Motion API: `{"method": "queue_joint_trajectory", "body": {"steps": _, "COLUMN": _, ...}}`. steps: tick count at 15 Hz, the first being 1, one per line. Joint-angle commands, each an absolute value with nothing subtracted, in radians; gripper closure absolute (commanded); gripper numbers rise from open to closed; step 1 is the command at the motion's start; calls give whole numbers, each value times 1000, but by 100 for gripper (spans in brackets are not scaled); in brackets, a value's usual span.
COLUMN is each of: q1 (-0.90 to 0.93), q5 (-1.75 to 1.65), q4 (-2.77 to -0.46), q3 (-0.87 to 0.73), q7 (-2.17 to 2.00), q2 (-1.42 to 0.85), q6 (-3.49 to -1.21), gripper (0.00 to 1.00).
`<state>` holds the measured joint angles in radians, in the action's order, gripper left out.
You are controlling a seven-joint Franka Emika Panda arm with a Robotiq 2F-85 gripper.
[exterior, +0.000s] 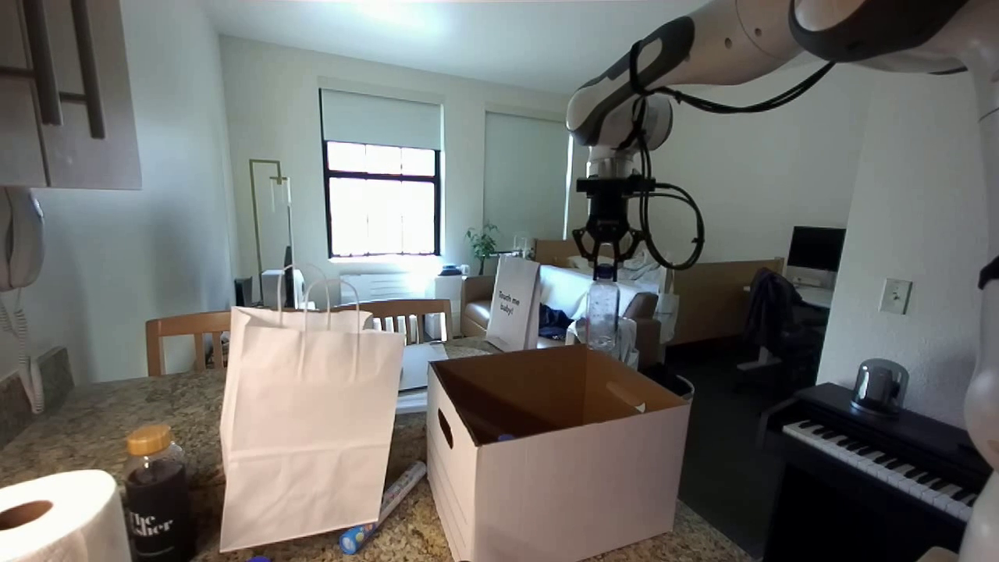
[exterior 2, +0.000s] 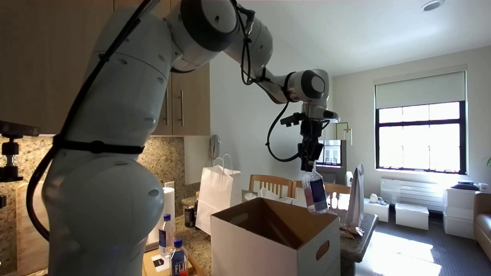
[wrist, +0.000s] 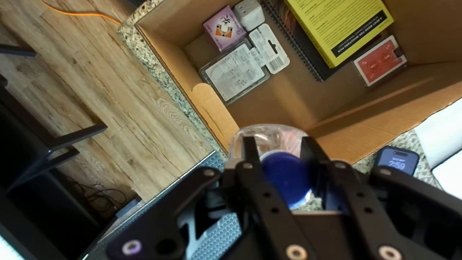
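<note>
Gripper [wrist: 280, 145]: pointing downward, clenched about the top of a clear plastic bottle [exterior 2: 315, 191]; you have it by the capped end.
Blue cap [wrist: 285, 177]: framed between your two fingers [wrist: 251, 150] in the wrist view, and the centre of that view's clock below.
Bottle's place: in the air at one corner of the white box [exterior: 577, 492], leaning slightly in an exterior view; you cannot tell whether its base is over the opening or outside the rim.
Open box: standing on the stone counter [exterior: 172, 398], its brown interior toward your 12 o'clock.
Box contents: a blister pack [wrist: 236, 72] and a purple carton [wrist: 224, 28] toward 11, a white adapter [wrist: 249, 14] beside the carton; a spiral notebook [wrist: 303, 43] toward 12, partly covered by a yellow book [wrist: 343, 32]; a red card pack [wrist: 380, 60] toward 1.
Phone [wrist: 397, 159]: on the counter outside the box, screen lit, just short of 3 o'clock.
Paper bag [exterior: 312, 421]: white, upright, at 9 o'clock from the box in an exterior view; a printed tube [exterior: 398, 491] lies between the two.
"Touch me baby!" bag [exterior: 511, 320]: standing beyond the box, between 11 and 12 o'clock.
Piano keyboard [exterior: 882, 467]: well apart from the box, at 3 o'clock.
Window [exterior: 382, 199]: bright, in the far wall [exterior: 265, 117], at 11 o'clock.
</note>
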<state>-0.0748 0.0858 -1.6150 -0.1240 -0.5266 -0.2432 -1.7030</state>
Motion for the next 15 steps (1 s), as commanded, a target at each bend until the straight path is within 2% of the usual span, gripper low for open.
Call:
{"method": "queue_joint_trajectory", "body": {"steps": 1, "q1": -82, "q5": 144, "q4": -1575, "q3": -99, "q7": -401, "q2": -268, "q6": -1629, "gripper": 86}}
{"method": "queue_joint_trajectory", "body": {"steps": 4, "q1": -69, "q5": 130, "q4": -1593, "q3": -97, "q7": -416, "q2": -259, "q6": -1635, "gripper": 86}}
{"method": "queue_joint_trajectory", "body": {"steps": 5, "q1": -67, "q5": 131, "q4": -1593, "q3": -96, "q7": -411, "q2": -264, "q6": -1633, "gripper": 66}}
{"method": "queue_joint_trajectory", "body": {"steps": 8, "q1": -67, "q5": 131, "q4": -1593, "q3": -98, "q7": -411, "q2": -266, "q6": -1634, "gripper": 66}}
{"method": "queue_joint_trajectory", "body": {"steps": 9, "q1": -67, "q5": 131, "q4": -1593, "q3": -98, "q7": -411, "q2": -266, "q6": -1634, "gripper": 86}}
{"method": "queue_joint_trajectory", "body": {"steps": 11, "q1": -66, "q5": 133, "q4": -1522, "q3": -96, "q7": -431, "q2": -345, "q6": -1571, "gripper": 86}}
{"method": "queue_joint_trajectory", "body": {"steps": 15, "q1": -68, "q5": 162, "q4": -1461, "q3": -96, "q7": -456, "q2": -455, "q6": -1590, "gripper": 86}}
